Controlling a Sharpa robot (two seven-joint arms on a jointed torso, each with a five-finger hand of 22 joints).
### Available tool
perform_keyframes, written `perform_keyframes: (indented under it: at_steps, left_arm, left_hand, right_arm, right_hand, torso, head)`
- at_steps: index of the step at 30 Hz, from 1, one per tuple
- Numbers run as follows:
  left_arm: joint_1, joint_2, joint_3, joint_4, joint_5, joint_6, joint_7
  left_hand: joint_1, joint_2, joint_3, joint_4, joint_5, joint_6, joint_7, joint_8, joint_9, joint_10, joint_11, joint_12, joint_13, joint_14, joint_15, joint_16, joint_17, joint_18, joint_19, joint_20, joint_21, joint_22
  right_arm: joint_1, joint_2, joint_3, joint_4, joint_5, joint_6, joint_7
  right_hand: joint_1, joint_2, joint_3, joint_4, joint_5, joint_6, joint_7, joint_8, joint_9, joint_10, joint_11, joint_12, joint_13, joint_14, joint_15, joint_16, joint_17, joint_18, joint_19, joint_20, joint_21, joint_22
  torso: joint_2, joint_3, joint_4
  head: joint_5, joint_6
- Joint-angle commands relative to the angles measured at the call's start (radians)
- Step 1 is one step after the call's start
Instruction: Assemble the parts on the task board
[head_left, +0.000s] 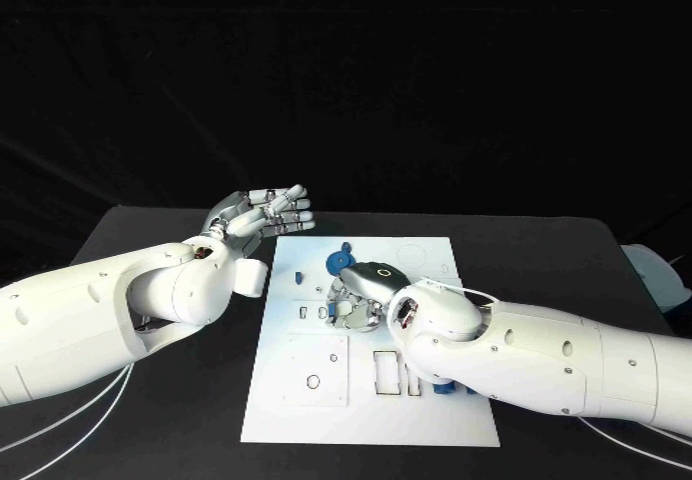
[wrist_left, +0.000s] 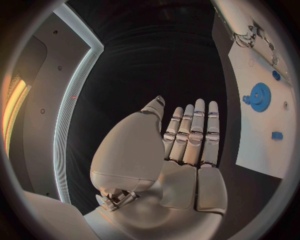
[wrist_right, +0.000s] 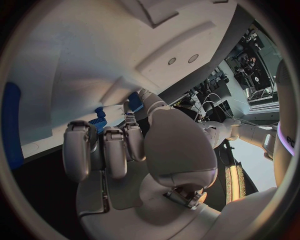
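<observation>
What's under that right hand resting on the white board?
The right hand hangs over the task board, beside a blue gear. Its fingers hide whatever lies directly beneath.

Overhead light is falling hard on the white board, which is glaring against the dim bench. Beyond the left fingers everything is sinking into black. Both wrist views are bending straight edges near their rims.

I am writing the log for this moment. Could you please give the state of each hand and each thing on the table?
left hand: open, raised off the table, holds nothing
right hand: over the task board, fingers curled down; grip cannot be told
task board: flat on the table
blue gear: lies on the board
</observation>
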Motion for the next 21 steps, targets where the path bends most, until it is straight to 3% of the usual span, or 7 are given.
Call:
perform_keyframes:
  at_steps: [1,6,11,13,15,18,21]
  left_arm:
    - [0.001,0.0,0.001,0.0,0.001,0.013,0.005]
    - [0.001,0.0,0.001,-0.002,0.001,0.019,0.001]
    - [0.001,-0.003,0.0,-0.006,-0.008,0.022,-0.008]
    - [0.001,-0.004,0.0,-0.008,-0.018,0.023,-0.014]
    - [0.001,-0.004,0.0,-0.012,-0.042,0.027,-0.031]
    - [0.001,-0.004,0.0,-0.022,-0.107,0.047,-0.074]
    - [0.001,-0.004,0.0,-0.034,-0.204,0.077,-0.138]
  left_hand:
    - [0.003,0.009,0.0,-0.006,0.002,-0.002,0.01,-0.003,-0.001,-0.004,0.006,-0.003,0.0,0.0,0.007,-0.004,0.002,0.004,0.005,0.0,-0.004,-0.001]
    - [0.01,0.012,0.003,-0.011,0.003,-0.003,0.009,-0.005,-0.001,-0.005,0.006,-0.005,0.0,0.0,0.008,-0.007,0.002,0.004,0.005,0.0,-0.005,-0.002]
    - [0.014,0.01,0.004,-0.017,0.003,0.0,0.008,-0.006,0.0,-0.002,0.004,-0.005,0.0,0.008,0.005,-0.006,0.005,0.005,0.012,-0.001,-0.002,0.0]
    - [0.015,0.008,0.003,-0.018,0.002,0.002,0.006,-0.006,0.0,0.001,0.003,-0.004,0.001,0.017,0.003,-0.003,0.007,0.006,0.019,-0.002,0.001,0.001]
    - [0.014,0.003,-0.001,-0.023,0.002,0.012,0.001,-0.004,0.001,0.014,-0.003,-0.002,0.002,0.046,-0.006,0.007,0.015,0.007,0.043,-0.01,0.013,0.005]
    - [0.019,-0.005,-0.006,-0.032,0.002,0.036,-0.011,0.002,0.003,0.071,-0.021,0.018,0.01,0.102,-0.026,0.031,0.031,0.007,0.09,-0.028,0.039,0.013]
    - [0.024,-0.011,-0.006,-0.036,0.001,0.083,-0.032,0.02,0.009,0.151,-0.051,0.046,0.021,0.205,-0.063,0.086,0.064,0.009,0.166,-0.06,0.085,0.032]
  right_arm:
    - [-0.004,-0.001,-0.003,0.004,-0.01,0.002,-0.01]
    - [-0.005,-0.013,-0.003,0.025,-0.014,-0.029,-0.005]
    - [-0.005,-0.056,0.002,0.082,-0.019,-0.083,0.004]
    - [-0.002,-0.073,0.006,0.103,-0.017,-0.107,0.01]
    - [0.003,-0.097,0.01,0.129,-0.009,-0.144,0.023]
    - [0.016,-0.139,0.016,0.161,0.033,-0.207,0.074]
    - [0.037,-0.189,0.02,0.18,0.14,-0.258,0.157]
  right_hand:
    - [-0.011,-0.011,-0.015,0.004,0.002,-0.022,0.003,-0.009,-0.005,-0.015,0.003,-0.012,0.071,0.094,0.01,-0.001,0.223,-0.006,-0.001,0.009,-0.005,0.112]
    - [-0.04,-0.034,-0.075,0.03,-0.02,-0.071,0.02,-0.034,-0.018,-0.054,0.019,-0.045,0.035,0.095,0.025,0.002,0.23,-0.001,-0.013,0.022,-0.025,0.099]
    - [-0.006,-0.05,-0.254,0.148,-0.058,-0.113,0.042,-0.05,-0.031,-0.087,0.035,-0.063,0.008,0.095,0.041,0.002,0.232,0.002,-0.02,0.041,-0.041,0.092]
    - [0.016,-0.063,-0.288,0.191,-0.059,-0.122,0.044,-0.053,-0.035,-0.088,0.039,-0.061,0.007,0.095,0.043,0.002,0.231,0.002,-0.02,0.043,-0.042,0.093]
    - [0.019,-0.064,-0.292,0.191,-0.059,-0.122,0.043,-0.053,-0.035,-0.086,0.04,-0.06,0.008,0.095,0.044,0.001,0.23,0.002,-0.019,0.043,-0.04,0.094]
    - [0.051,-0.032,-0.267,0.187,-0.053,-0.111,0.04,-0.044,-0.034,-0.082,0.038,-0.055,0.01,0.092,0.043,-0.003,0.22,0.003,-0.02,0.043,-0.045,0.092]
    - [0.082,0.004,-0.239,0.175,-0.026,-0.088,0.032,-0.03,-0.031,-0.072,0.031,-0.046,0.017,0.09,0.038,-0.007,0.212,0.006,-0.024,0.04,-0.053,0.087]
  torso:
    - [0.0,0.0005,0.0004]
    - [0.0,0.0005,0.0012]
    - [-0.002,0.001,-0.0015]
    - [-0.002,-0.0004,-0.0019]
    - [-0.002,-0.0002,-0.0029]
    - [-0.005,0.0005,-0.0024]
    - [-0.009,0.0014,-0.0031]
  head:
    - [0.0,-0.001]
    - [0.0,0.0]
    - [0.003,0.0]
    - [0.001,0.002]
    - [0.001,0.004]
    - [-0.001,0.007]
    - [0.001,0.008]
